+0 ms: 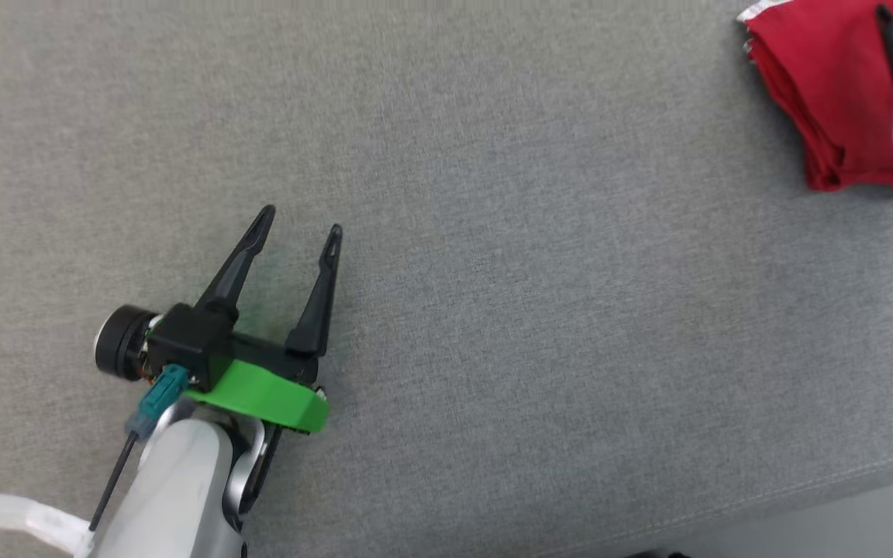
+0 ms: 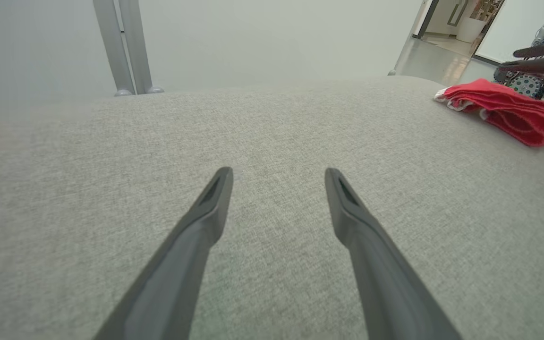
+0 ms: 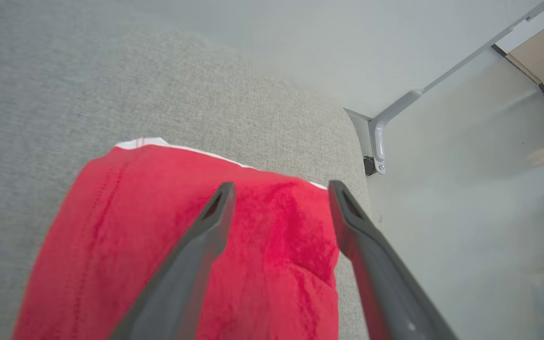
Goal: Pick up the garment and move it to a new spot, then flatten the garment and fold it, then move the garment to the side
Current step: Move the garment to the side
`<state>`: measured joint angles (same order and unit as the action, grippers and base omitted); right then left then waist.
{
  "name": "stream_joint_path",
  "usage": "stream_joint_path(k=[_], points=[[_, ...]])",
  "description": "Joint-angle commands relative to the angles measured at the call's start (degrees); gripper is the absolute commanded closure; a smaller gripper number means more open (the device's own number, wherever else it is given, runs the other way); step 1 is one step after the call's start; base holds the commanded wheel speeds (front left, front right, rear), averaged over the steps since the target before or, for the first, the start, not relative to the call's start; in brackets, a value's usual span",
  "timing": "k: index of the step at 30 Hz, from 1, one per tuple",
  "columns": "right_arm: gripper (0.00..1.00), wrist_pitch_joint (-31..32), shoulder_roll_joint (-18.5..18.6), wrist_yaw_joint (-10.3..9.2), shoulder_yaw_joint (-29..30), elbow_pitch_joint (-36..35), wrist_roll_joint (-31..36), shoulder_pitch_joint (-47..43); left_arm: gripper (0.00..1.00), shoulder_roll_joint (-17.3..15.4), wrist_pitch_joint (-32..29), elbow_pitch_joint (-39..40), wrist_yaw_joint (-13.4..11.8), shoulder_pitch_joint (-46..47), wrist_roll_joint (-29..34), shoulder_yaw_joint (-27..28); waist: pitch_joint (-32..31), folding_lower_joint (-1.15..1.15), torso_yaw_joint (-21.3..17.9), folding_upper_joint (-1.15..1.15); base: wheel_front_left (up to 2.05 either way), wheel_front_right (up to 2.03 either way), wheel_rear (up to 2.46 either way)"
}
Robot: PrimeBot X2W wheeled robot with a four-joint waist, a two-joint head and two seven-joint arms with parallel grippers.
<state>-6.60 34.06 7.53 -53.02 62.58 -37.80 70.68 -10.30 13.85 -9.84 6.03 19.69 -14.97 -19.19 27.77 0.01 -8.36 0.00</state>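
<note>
The garment (image 1: 834, 93) is a red cloth with a white edge, folded into a thick bundle at the far right corner of the grey cushion; it also lies at the right edge in the left wrist view (image 2: 513, 111). My right gripper (image 3: 281, 189) hovers just above the garment (image 3: 158, 236), jaws open, nothing between them; one dark finger (image 1: 892, 35) and its pale housing show over the cloth in the head view. My left gripper (image 1: 301, 218) is open and empty over bare cushion at the lower left, far from the garment, its fingers (image 2: 215, 198) spread wide.
The grey upholstered surface (image 1: 532, 271) fills the scene; its front edge runs along the lower right (image 1: 803, 504). The garment lies close to the cushion's right edge (image 3: 352, 156), beyond which are a pale floor and a grey metal leg (image 3: 380, 137).
</note>
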Motion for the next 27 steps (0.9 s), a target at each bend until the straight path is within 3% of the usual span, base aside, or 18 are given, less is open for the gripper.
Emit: stream_joint_path(k=[1, 7, 12, 20, 27], points=[[0.00, -2.12, -0.53, -0.08, 0.15, -0.37, -0.27, -1.89, 0.00, 0.03, 0.54, -0.46, -0.49, -1.52, -0.79, 0.71, -7.53, -0.01, -0.57, 0.00, 0.00, 0.00, 0.00], [0.00, -7.69, -4.19, -0.08, 1.60, -4.17, -1.85, -7.07, 0.00, 0.22, 1.22, -0.89, -2.74, -5.70, -2.79, 4.53, -15.78, -0.01, -0.33, 0.00, 0.00, 0.00, 0.00], [0.00, -8.61, -5.93, -0.08, 6.75, -10.54, -3.50, -13.10, 0.00, 0.11, 1.36, -0.32, -4.89, -9.19, -3.62, 7.74, -21.01, -0.01, 0.42, 0.00, 0.00, 0.00, 0.00], [0.00, -8.60, -8.09, -0.08, 23.22, -26.61, -0.02, -31.11, 0.00, 0.30, 1.36, 1.05, -7.55, -14.68, -3.54, 11.84, -26.31, -0.01, 2.54, 0.00, 0.00, 0.00, 0.00], [0.00, -8.60, -12.84, -0.05, 35.36, -37.11, 5.10, -46.81, 0.00, 1.34, 1.36, 0.80, -7.03, -16.40, -2.69, 13.74, -27.65, -0.01, 4.58, 0.00, 0.00, 0.00, 0.00]])
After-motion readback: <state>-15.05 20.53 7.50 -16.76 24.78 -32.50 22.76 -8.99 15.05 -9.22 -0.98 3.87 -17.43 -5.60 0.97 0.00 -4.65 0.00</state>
